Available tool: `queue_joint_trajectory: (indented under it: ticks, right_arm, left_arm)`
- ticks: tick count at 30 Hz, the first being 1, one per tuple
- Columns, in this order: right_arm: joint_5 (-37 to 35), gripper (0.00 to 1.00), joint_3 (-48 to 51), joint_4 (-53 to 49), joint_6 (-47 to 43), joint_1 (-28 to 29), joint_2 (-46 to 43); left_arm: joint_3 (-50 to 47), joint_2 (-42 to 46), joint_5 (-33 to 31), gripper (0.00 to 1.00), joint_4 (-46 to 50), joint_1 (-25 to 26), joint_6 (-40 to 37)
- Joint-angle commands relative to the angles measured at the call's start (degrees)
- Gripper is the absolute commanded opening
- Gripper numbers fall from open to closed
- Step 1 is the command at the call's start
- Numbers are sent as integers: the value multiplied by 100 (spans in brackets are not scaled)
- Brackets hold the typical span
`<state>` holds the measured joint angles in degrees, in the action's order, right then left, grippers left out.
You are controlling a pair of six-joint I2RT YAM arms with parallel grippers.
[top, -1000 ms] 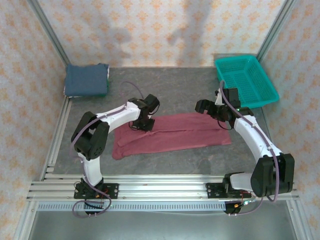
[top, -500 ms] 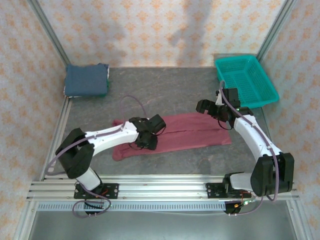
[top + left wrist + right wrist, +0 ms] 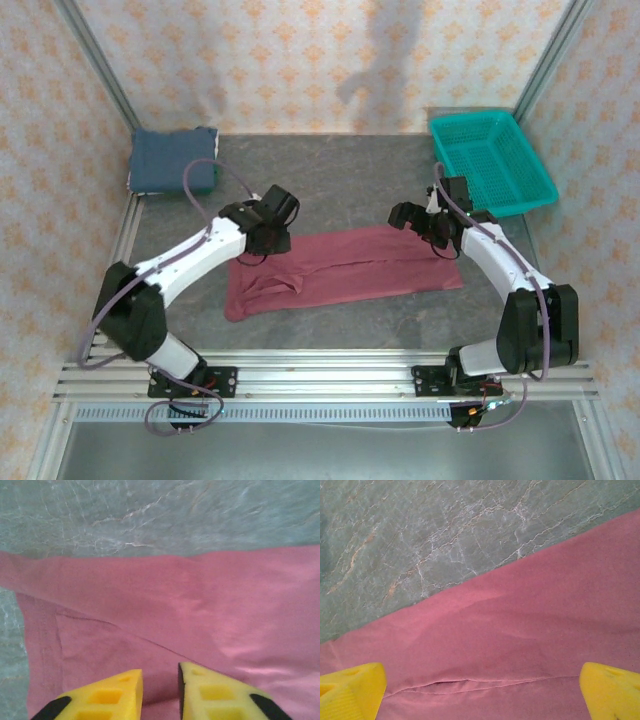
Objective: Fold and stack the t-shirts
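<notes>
OK, top-down first. On the grey marble table [image 3: 340, 170] you've got the maroon shirt [image 3: 345, 268] mid-table as a long narrow strip, folded lengthwise by the look of it. Its long axis runs roughly 9 to 3 o'clock, with the 9 o'clock end closer to the arm bases. At the 1 o'clock corner sits the teal basket [image 3: 495, 165], well apart from the strip. At the 10 o'clock corner the blue shirt [image 3: 172, 162] is a folded block, also well apart. I'd read that as the stack base, so maroon ends up there.

Arms: the left gripper [image 3: 262, 232] is over the strip's 9 o'clock end, near its far edge. The right gripper [image 3: 412, 217] is over the 3 o'clock end, also at the far edge. Each arm has its own nearer end, and left is the one nearer the blue shirt.

Fingers: the left fingers [image 3: 115, 695] show a narrow gap, with flat cloth under them and ahead at 12 o'clock in the wrist view. No fold is visibly pinched, and I can't tell if the tips touch fabric. The right fingers [image 3: 350, 690] are spread wide and hold nothing. The shirt edge crosses that view diagonally, with bare table toward 11 o'clock and a layer edge just ahead of the tips.

My read for your next move: the strip needs shortening, so take an end and carry it along 9–3, not across.
</notes>
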<state>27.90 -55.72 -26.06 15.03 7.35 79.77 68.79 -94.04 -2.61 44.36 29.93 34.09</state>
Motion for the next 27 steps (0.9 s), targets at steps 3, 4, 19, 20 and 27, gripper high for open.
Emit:
queue_joint_trajectory:
  ticks: [3, 4, 19, 20, 27]
  right_arm:
    - [87, 99, -194, -31, -52, 20, -60]
    - [82, 99, -193, -30, -61, 20, -71]
    - [-56, 99, -272, -75, -152, 20, 49]
    - [-94, 99, -274, -89, -145, 20, 78]
    - [-1231, 99, -790, -1202, -37, 20, 684]
  left_arm:
    - [-391, -270, 182, 13, -281, 7, -315]
    - [-494, -257, 214, 12, -318, 12, -292]
    - [-2069, 1051, 330, 10, -467, 1121, 618]
    - [-2104, 1143, 136, 10, -300, 1106, 711]
    - [-1450, 1879, -1042, 26, 662, 346, 1235]
